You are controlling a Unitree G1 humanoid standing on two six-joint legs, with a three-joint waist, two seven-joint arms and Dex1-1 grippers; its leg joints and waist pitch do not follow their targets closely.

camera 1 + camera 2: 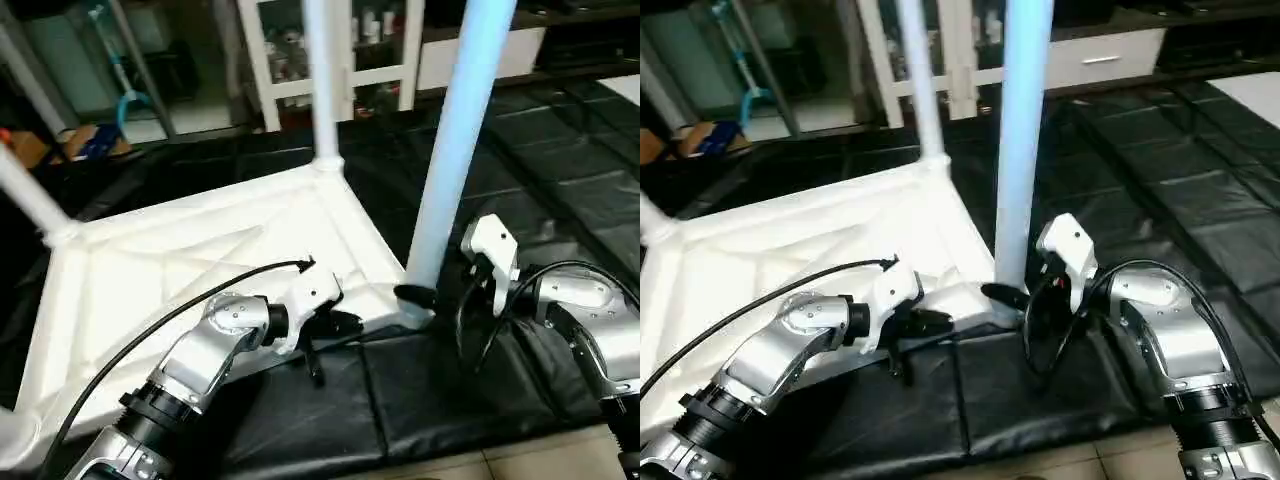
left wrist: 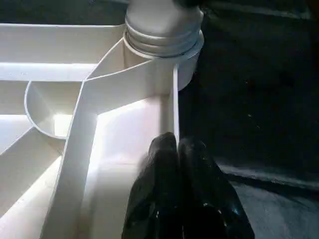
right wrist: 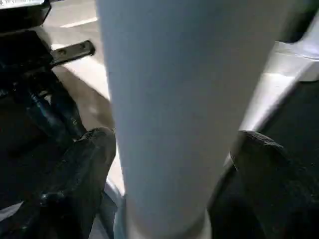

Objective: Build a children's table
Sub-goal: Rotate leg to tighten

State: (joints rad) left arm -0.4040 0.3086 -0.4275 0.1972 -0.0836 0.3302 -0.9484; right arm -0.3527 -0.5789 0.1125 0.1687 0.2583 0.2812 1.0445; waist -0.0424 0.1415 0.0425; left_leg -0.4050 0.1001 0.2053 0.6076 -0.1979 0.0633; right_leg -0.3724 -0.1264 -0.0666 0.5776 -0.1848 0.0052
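A: What's lowest in the frame?

B: The two silver forearms. The left gripper (image 1: 335,322), lower centre, has its fingers (image 2: 182,189) pressed together on the tabletop's (image 1: 200,270) near rim.

A: And the right gripper (image 1: 440,290)?

B: Lower right, its fingers (image 3: 82,169) stand wide, one on each side of the near leg (image 1: 455,140), with gaps showing.

A: Where's the table?

B: Upside down on black mats (image 1: 450,390), left and centre. The near leg stands upright in its corner socket (image 2: 162,45); another leg (image 1: 322,80) rises from the far corner at upper centre.
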